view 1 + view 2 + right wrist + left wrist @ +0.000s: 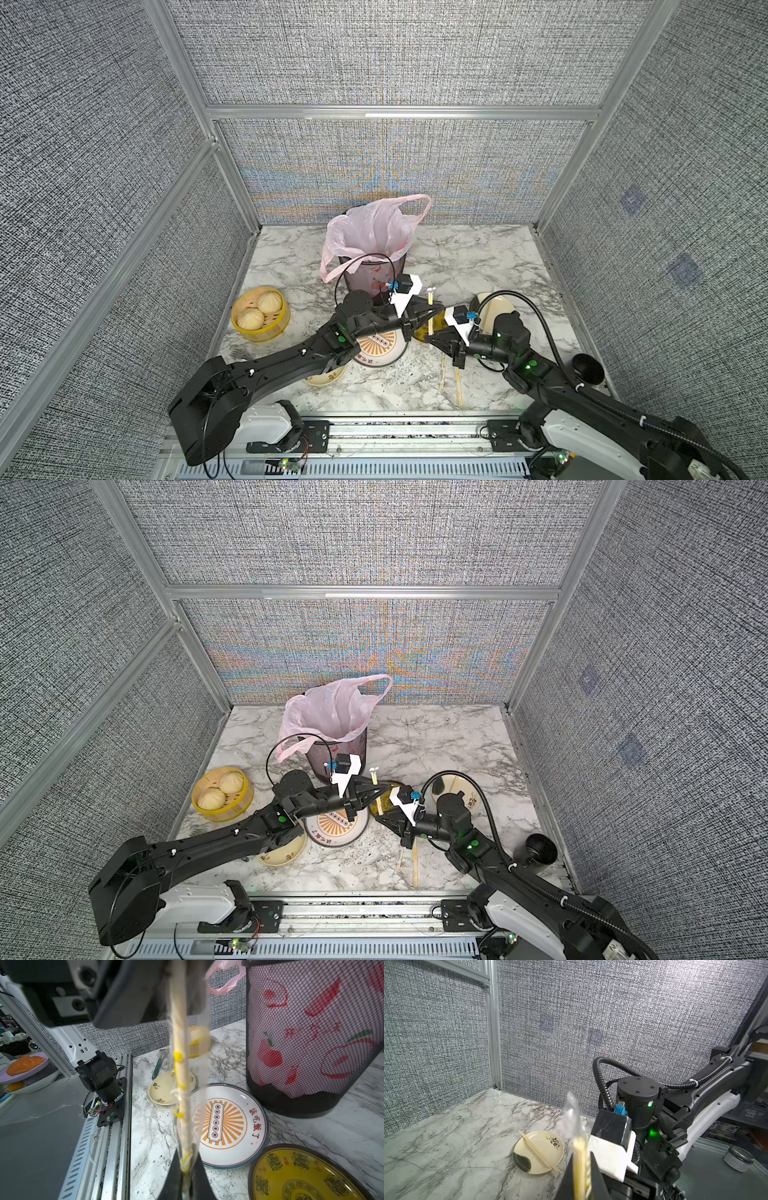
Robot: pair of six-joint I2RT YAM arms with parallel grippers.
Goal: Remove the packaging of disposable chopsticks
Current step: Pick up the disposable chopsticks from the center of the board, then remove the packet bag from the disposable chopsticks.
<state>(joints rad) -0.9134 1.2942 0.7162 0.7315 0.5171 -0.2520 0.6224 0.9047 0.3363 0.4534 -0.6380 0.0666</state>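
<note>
While both arms meet over the middle of the white marble-patterned worktop (478, 257), one pair of thin pale tan wooden chopsticks (180, 1039) in its long narrow sleeve of thin clear plastic (571, 1112) is held in the air between them, in front of the bin. The left gripper (581, 1160) has its jaws narrow around the wrapped pair part-way along. The right gripper (186, 1160) has its jaws closed on the opposite end; whether they pinch film alone or wood too, I cannot tell. The sleeve should handle as light, limp, slippery film that crumples and tears easily, while the sticks are light and stiff but could snap. The likeliest holds are the empty film tip beyond the wood for one side and the wood through the film for the other. Counting left to right: one yellow bamboo steamer basket (257, 333) with two pale buns (266, 300), one small cream dish (328, 377), one round orange-sunburst plate (386, 353), one black mesh bin (361, 282) lined with one pink plastic bag (374, 228), one dark-rimmed yellow plate (301, 1178), two loose pairs (443, 374) lying near the right gripper, their sleeves too faint to judge, one cream plate with a black patch (546, 1146) bearing one bare pair (538, 1152), and one black cup (588, 368). That makes four pairs and four plates.
</note>
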